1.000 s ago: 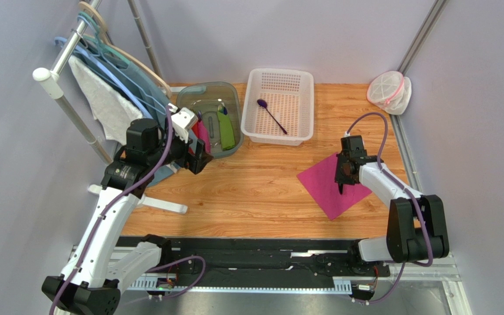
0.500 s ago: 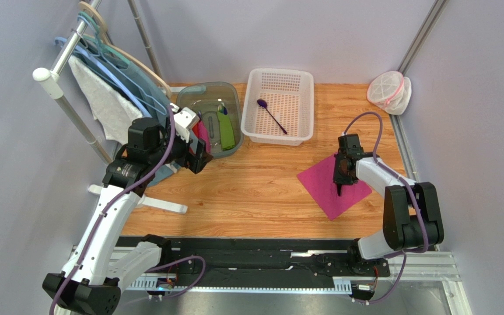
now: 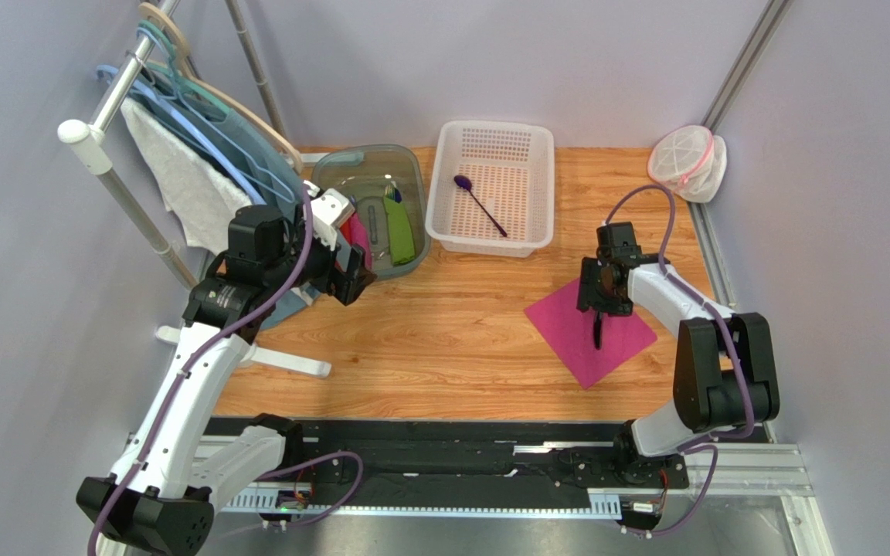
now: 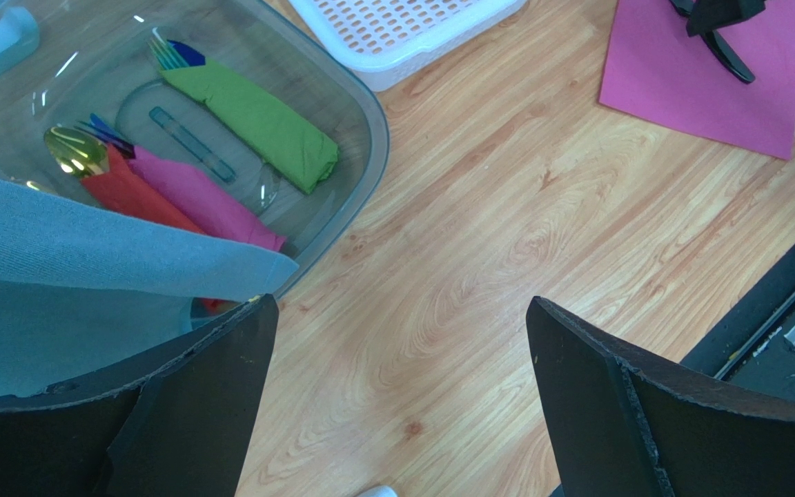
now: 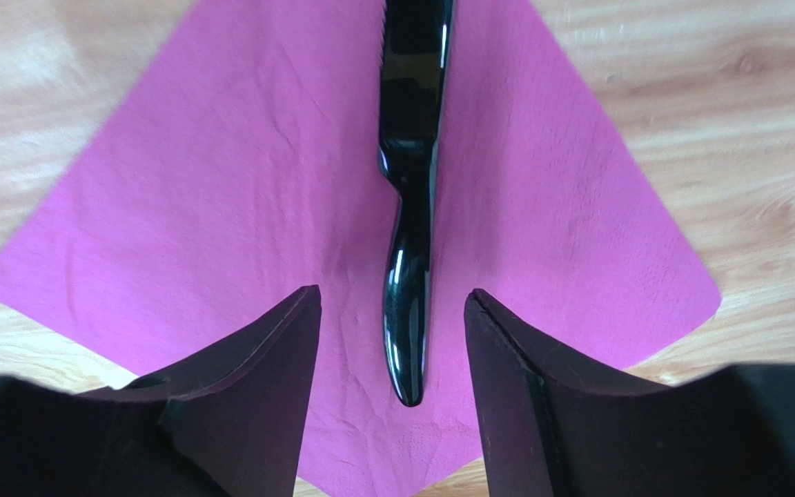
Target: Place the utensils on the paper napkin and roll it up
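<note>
Right end effector [image 5: 391, 302] spread over knife [image 5: 413, 124]

Glossy knife [image 5: 413, 155], matt paper napkin [image 5: 246, 217]

Wooden table [image 3: 450, 336] — pink napkin [image 3: 560, 319], white basket [image 3: 508, 162], grey tub [image 3: 339, 180].

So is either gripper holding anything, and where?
Nothing is held. The right gripper is open, the black knife lying free on the pink napkin between its fingers; the left gripper is open and empty.
</note>
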`<state>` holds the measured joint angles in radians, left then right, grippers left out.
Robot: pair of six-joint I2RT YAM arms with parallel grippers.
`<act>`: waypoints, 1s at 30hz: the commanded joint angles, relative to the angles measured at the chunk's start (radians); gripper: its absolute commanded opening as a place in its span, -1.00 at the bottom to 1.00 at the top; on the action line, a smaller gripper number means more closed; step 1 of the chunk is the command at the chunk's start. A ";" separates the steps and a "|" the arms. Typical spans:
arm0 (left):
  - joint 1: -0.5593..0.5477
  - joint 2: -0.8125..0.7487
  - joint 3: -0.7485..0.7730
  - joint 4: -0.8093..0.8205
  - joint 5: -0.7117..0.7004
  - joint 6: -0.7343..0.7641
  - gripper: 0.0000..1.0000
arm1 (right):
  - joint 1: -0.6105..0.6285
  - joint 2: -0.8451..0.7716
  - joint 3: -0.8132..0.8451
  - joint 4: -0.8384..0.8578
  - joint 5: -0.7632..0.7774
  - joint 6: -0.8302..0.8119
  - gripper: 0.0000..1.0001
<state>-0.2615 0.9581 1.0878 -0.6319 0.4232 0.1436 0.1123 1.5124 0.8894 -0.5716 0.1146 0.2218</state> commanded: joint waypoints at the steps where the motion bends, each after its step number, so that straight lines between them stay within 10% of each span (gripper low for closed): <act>1: -0.004 0.007 0.050 0.012 -0.001 0.022 0.98 | -0.013 0.055 0.060 0.013 -0.016 -0.001 0.15; 15: -0.004 -0.016 0.057 -0.017 -0.040 0.017 0.98 | -0.002 0.189 0.089 -0.017 -0.170 0.077 -0.28; 30: -0.004 -0.013 0.069 -0.029 -0.038 0.001 0.98 | 0.044 0.236 0.180 -0.002 -0.196 -0.076 -0.10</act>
<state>-0.2615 0.9501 1.1053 -0.6704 0.3824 0.1436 0.1585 1.7149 1.0328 -0.5938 -0.0418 0.2176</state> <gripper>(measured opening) 0.990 0.396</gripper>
